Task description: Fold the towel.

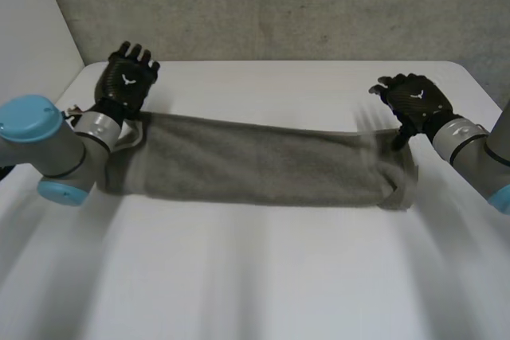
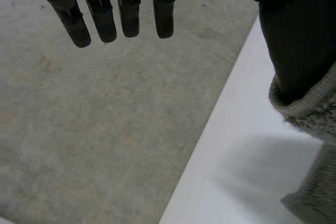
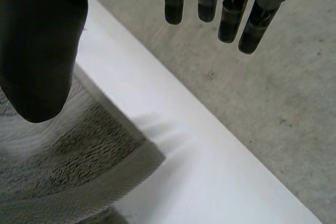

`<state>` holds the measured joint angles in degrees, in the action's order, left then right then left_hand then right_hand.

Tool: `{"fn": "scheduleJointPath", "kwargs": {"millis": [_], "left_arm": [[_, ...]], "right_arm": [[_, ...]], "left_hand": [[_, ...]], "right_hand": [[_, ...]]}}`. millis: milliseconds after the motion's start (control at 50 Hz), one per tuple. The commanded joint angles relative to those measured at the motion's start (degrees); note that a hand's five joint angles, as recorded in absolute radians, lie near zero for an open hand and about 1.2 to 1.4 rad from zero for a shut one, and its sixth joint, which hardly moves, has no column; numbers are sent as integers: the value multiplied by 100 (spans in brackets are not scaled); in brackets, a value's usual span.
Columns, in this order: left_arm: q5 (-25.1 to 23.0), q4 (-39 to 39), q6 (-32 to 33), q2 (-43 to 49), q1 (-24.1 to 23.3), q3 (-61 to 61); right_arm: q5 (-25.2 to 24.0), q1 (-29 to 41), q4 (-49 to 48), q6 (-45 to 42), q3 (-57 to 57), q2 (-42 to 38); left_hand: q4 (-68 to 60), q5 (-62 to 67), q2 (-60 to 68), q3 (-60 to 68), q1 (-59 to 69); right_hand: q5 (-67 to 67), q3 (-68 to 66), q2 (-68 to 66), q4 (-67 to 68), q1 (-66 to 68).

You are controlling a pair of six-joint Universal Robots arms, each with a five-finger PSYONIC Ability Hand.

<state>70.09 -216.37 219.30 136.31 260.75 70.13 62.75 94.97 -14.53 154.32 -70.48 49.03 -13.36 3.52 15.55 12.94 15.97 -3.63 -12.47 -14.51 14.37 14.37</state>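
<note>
A grey towel (image 1: 255, 161) lies folded into a long strip across the white table (image 1: 255, 276). My left hand (image 1: 126, 79) hovers over the strip's far left end, fingers (image 2: 100, 9) straight and spread, thumb hooked inside the towel's edge (image 2: 310, 103). Over the far right end my right hand (image 1: 414, 101) is raised, its fingers (image 3: 226, 9) straight and apart, with its thumb above the towel's corner (image 3: 94, 166). Neither hand holds cloth.
The table's far edge (image 3: 210, 114) runs just beyond both hands, with a grey concrete-like wall (image 1: 279, 5) behind it. A white panel (image 1: 32, 29) stands at the far left. Bare tabletop stretches in front of the towel.
</note>
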Motion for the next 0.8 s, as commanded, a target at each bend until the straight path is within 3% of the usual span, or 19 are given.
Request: {"fn": "scheduleJointPath", "kwargs": {"millis": [20, 140, 240, 380, 420, 440, 480, 520, 560, 580, 600, 620, 640, 700, 720, 800], "left_arm": [[-275, 51, -685, -279, 265, 98], [-864, 199, -1126, -263, 327, 185], [-1164, 253, -1091, -201, 309, 335], [-1208, 314, -1074, -96, 292, 335], [-1217, 323, -1074, -78, 292, 318], [-1269, 367, -1100, -69, 292, 291], [-1340, 420, -1109, -52, 292, 274], [-1419, 481, -1126, -60, 292, 265], [-1472, 552, -1153, -96, 292, 265], [-1498, 665, -1240, -130, 300, 273], [-1498, 770, -1388, -139, 292, 274], [-1498, 771, -1390, -140, 292, 274], [-1516, 928, -1677, -157, 292, 265], [-1551, 1026, -2049, -219, 292, 265], [-1629, 1052, -2615, -384, 283, 282], [-1674, 1044, -3394, -553, 327, 300]], "right_arm": [[-44, -5, -15, 151, -211, 168], [-88, -5, 29, 133, -360, 168], [-88, -13, 21, 46, -448, 124], [-79, -31, 47, 28, -510, 142], [-105, -31, 91, 19, -545, 168], [-105, -31, 91, 19, -545, 168], [-123, -31, 126, 10, -545, 186], [-123, -31, 117, 19, -554, 186], [-123, -31, 117, 28, -554, 177], [-105, -31, 117, 36, -563, 177], [-105, -31, 117, 37, -563, 177], [-71, -31, 117, 37, -580, 177], [-61, -31, 117, 28, -589, 177], [-61, -31, 117, 19, -633, 194], [-61, -31, 117, 19, -642, 203], [-61, -31, 117, 19, -668, 221]], "left_hand": [[336, -179, -382, -294, -424], [336, -11, -214, -294, -256], [336, -61, -264, -294, -306], [336, -196, -399, -294, -441], [336, -179, -382, -294, -424], [336, -63, -266, -294, -307], [336, 124, -79, -294, -121], [336, 426, 223, -294, 182], [336, 477, 274, -294, 232], [336, 377, 174, -294, 132], [336, 309, 106, -294, 65], [336, 309, 106, -294, 64], [336, 259, 56, -294, 14], [336, 241, 38, -294, -3], [336, -8, -211, -294, -253], [336, -61, -264, -294, -306]], "right_hand": [[363, 247, 451, -437, -437], [363, 247, 451, -437, -437], [363, 247, 451, -437, -437], [271, 247, 358, -437, -344], [-2155, 247, -2067, -437, 2081], [-2168, 247, -2081, -437, 2095], [-4729, 247, -4641, -437, 4655], [-5092, 247, -5004, -437, 5018], [-4742, 247, -4655, -437, 4669], [-3293, 247, -3206, -437, 3220], [-3279, 247, -3191, -437, 3205], [-648, 247, -560, -437, 574], [345, 247, 432, -437, -418], [271, 247, 358, -437, -344], [304, 247, 392, -437, -377], [363, 247, 451, -437, -437]]}}
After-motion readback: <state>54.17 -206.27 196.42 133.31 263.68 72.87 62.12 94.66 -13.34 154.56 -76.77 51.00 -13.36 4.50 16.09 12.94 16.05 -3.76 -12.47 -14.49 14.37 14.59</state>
